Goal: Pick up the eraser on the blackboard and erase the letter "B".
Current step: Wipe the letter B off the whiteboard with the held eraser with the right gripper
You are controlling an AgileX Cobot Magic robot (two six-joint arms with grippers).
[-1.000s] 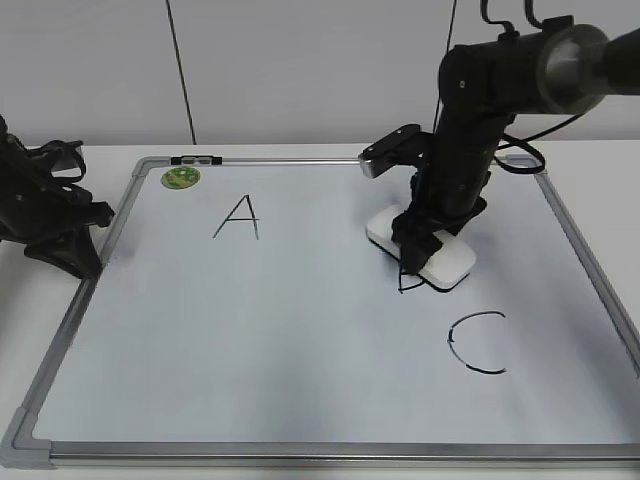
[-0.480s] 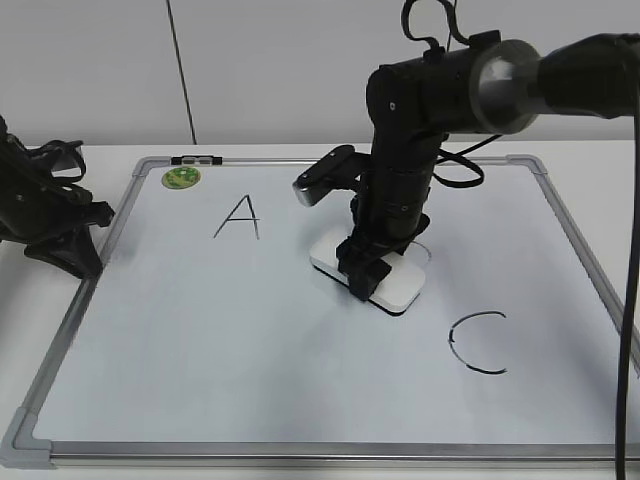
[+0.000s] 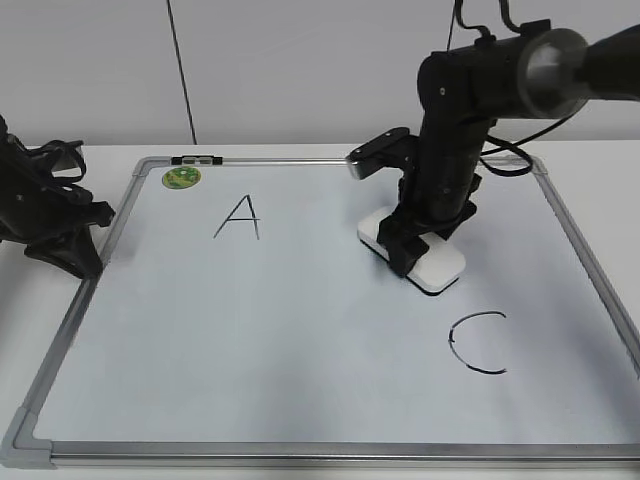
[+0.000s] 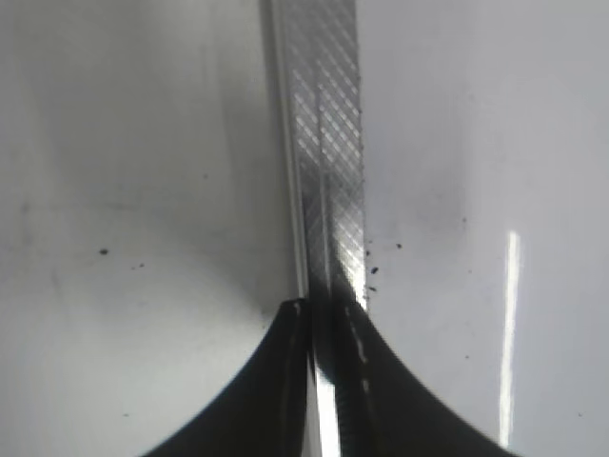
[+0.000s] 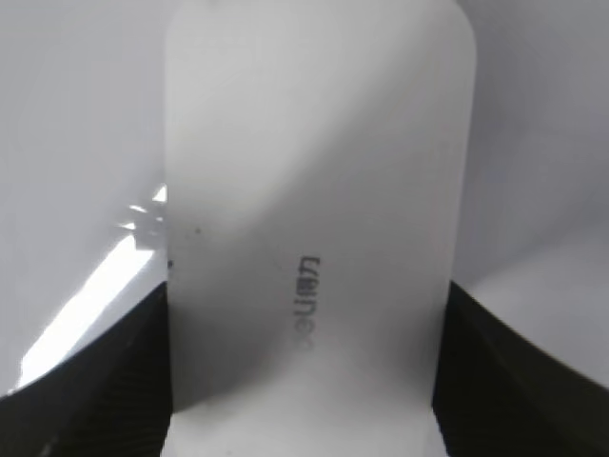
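Eraser (image 3: 432, 262) flat on blackboard (image 3: 300, 350), right of centre, pinched across its width by right gripper (image 3: 418, 248); fingers (image 5: 86, 381) closed against both long sides in right wrist view, grey print facing up. No trace of letter "B" visible around eraser; "A" (image 3: 239, 217) upper left, "C" (image 3: 477, 343) below and right of eraser. Green magnet (image 3: 181, 178) near top-left corner. Left gripper (image 4: 324, 381) parked over board's left frame edge, off the writing area; fingers closed in wrist view.
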